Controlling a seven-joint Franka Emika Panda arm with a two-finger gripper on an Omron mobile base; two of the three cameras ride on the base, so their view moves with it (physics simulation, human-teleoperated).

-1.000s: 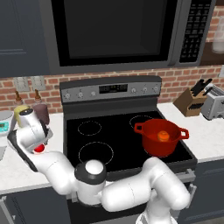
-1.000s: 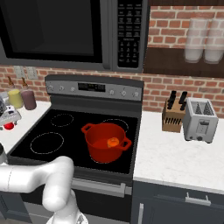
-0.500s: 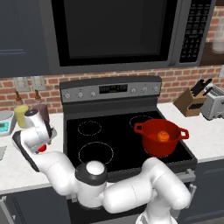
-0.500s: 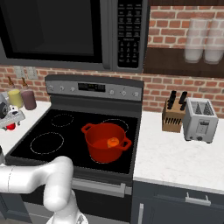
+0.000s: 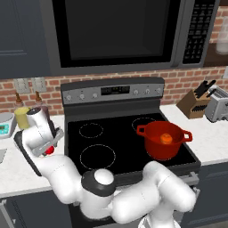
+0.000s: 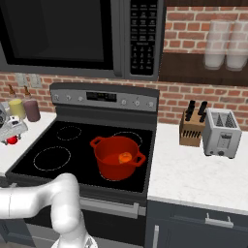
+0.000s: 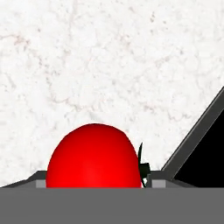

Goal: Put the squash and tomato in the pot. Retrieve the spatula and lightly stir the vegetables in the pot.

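Left base view: a white speckled bench (image 5: 13, 171) flanks a black stove (image 5: 129, 142) under a microwave (image 5: 120, 33), brick behind. The red pot (image 5: 164, 139) on the stove holds the orange squash (image 5: 166, 138). At the far left the gripper (image 5: 50, 150) straddles the tomato (image 5: 50, 150).

Right base view: the pot (image 6: 117, 156) carries the squash (image 6: 125, 157); a knife block (image 6: 192, 127) and toaster (image 6: 221, 133) stand to the right.

Hand view: the tomato (image 7: 93, 157) rests on the bench; whether the jaws grip it cannot be told.
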